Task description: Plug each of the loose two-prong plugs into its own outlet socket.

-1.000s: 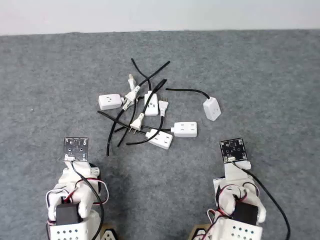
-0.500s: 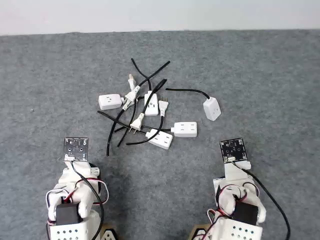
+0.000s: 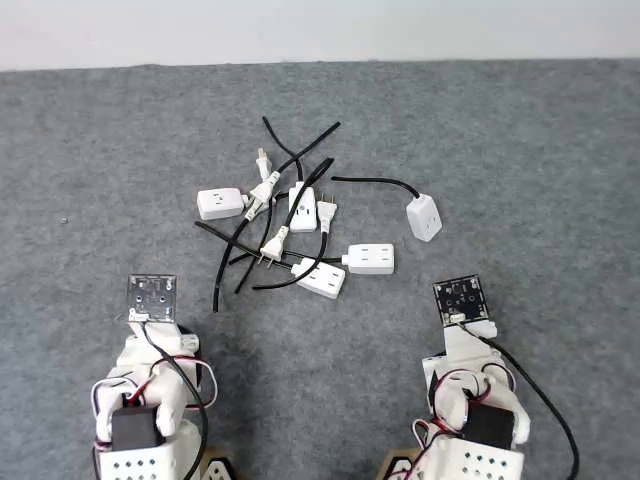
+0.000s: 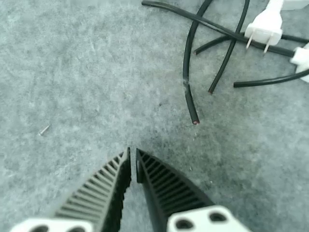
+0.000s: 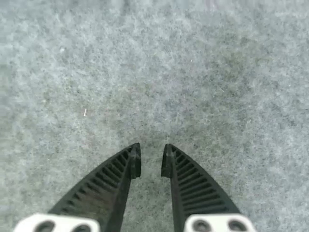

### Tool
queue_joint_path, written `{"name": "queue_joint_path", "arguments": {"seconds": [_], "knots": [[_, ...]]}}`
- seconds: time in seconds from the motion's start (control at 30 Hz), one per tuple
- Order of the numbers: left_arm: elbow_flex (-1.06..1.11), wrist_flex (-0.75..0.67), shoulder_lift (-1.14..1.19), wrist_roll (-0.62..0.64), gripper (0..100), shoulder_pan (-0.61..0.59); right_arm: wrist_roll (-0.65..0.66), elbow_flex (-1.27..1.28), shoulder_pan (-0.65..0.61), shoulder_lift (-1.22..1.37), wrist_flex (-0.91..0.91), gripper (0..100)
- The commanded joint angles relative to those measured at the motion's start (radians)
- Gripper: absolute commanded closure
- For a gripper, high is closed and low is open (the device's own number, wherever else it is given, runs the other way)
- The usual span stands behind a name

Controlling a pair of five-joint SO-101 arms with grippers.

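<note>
- The left gripper [image 4: 133, 154] hangs low over the grey felt-like table cover [image 4: 72, 72]. Its black ribbed jaws are drawn almost together with only a slit between them, and they clasp nothing.
- The right gripper [image 5: 151, 157] hangs over bare grey cover. Its jaws stand a little apart and are empty.
- Just ahead of the left gripper, toward the right arm's side, is the cut end of a loose black cord [image 4: 190, 104]. It lies flat and apart from the tips.
- Farther ahead on the same side is a white two-prong plug [image 4: 264, 28]. It lies loose across black cords, with its prongs pointing back toward the left gripper.
- Beside that plug, toward the right arm, is the nearest white plastic socket block [image 3: 322, 279]. The long white socket block [image 3: 370, 259] lies just beyond it. Both are ahead of the right gripper and off toward the left arm's side.
- Beyond these, the middle white socket block [image 3: 303, 207] lies among crossing cords. A second white plug [image 3: 326, 212] lies loose just beside it.
- The square white socket block [image 3: 220, 203] lies well ahead of the left gripper. A far white plug [image 3: 264, 185] lies near it, on the side toward the right arm.
- The lone white socket block [image 3: 424, 217] lies well ahead of the right gripper, apart from the tangle. Its black cord curves away toward the pile.
</note>
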Motion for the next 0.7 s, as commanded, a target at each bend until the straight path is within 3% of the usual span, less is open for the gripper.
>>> {"name": "queue_joint_path", "arguments": {"seconds": [0.0,0.1,0.3,0.43,0.53,0.67], "knots": [[-0.09,0.003,-0.021,-0.009,98,0.002,0.011,0.015,-0.01,0.001,0.001,90.4],[-0.139,-0.026,-0.021,-0.009,98,0.002,0.012,-0.015,0.021,-0.01,-0.047,89.5],[-0.147,-0.226,-0.021,-0.014,98,0.008,0.003,0.015,0.099,-0.035,-0.234,80.9],[-0.196,-0.238,-0.02,-0.038,98,0.008,-0.055,-0.038,0.099,-0.03,-0.282,85.9],[-0.229,-0.238,-0.011,0.029,97,0.011,-0.1,-0.107,0.099,-0.022,-0.297,88.0],[-0.309,-0.236,0.163,0.146,85,0.06,-0.153,-0.238,0.039,0.056,-0.225,84.7]]}}
